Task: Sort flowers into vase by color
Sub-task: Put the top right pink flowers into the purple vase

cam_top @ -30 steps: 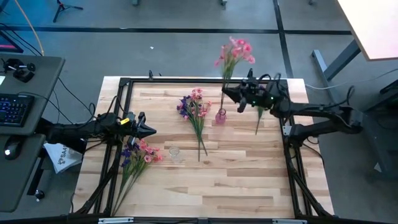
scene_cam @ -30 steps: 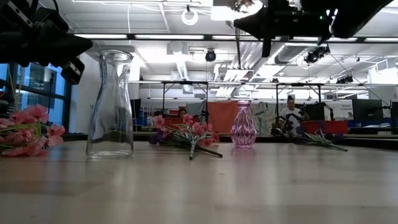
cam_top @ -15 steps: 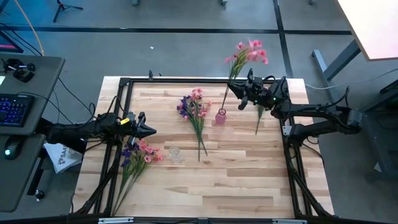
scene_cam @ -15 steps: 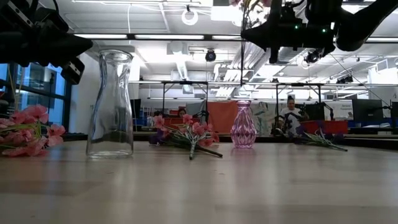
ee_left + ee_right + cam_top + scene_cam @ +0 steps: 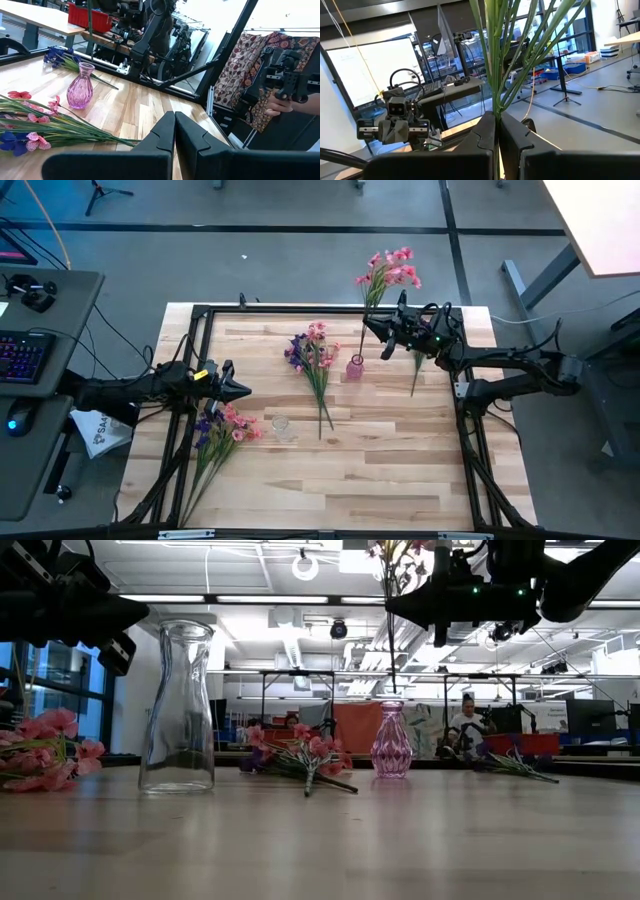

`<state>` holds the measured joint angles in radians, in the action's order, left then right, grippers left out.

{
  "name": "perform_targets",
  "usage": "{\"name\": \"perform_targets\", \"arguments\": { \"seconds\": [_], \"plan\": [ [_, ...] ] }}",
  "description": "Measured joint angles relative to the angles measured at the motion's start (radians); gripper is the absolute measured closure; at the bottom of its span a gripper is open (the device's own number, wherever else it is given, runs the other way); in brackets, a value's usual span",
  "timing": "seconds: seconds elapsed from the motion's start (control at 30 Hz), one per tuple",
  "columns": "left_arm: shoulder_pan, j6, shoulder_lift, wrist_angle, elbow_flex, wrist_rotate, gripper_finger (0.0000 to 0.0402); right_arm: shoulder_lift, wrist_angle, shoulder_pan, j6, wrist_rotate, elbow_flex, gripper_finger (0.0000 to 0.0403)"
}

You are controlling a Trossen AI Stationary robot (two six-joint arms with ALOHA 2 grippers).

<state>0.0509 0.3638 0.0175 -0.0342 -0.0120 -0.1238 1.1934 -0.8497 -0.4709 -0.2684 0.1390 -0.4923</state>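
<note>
Swung the pink spray (image 5: 388,268) back over the pink vase (image 5: 355,367), stems pinched fast in the right gripper (image 5: 372,329). Left gripper (image 5: 240,389) closed, empty, nearer. Risked missing the narrow neck; stems hung slanted.

Grey floor (image 5: 300,260), side desk with keyboard (image 5: 22,355), ceiling lights (image 5: 250,602), tall windows (image 5: 40,690)

overhead, table-level, two wrist cameras
</note>
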Motion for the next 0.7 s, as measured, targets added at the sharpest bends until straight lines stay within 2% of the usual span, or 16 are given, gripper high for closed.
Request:
{"name": "perform_targets", "arguments": {
  "seconds": [0.7],
  "plan": [
    [0.0, 0.0, 0.0, 0.0, 0.0, 0.0, 0.0401, 0.003, 0.062, 0.0, 0.026, -0.026, 0.0, 0.0403]
  ]
}}
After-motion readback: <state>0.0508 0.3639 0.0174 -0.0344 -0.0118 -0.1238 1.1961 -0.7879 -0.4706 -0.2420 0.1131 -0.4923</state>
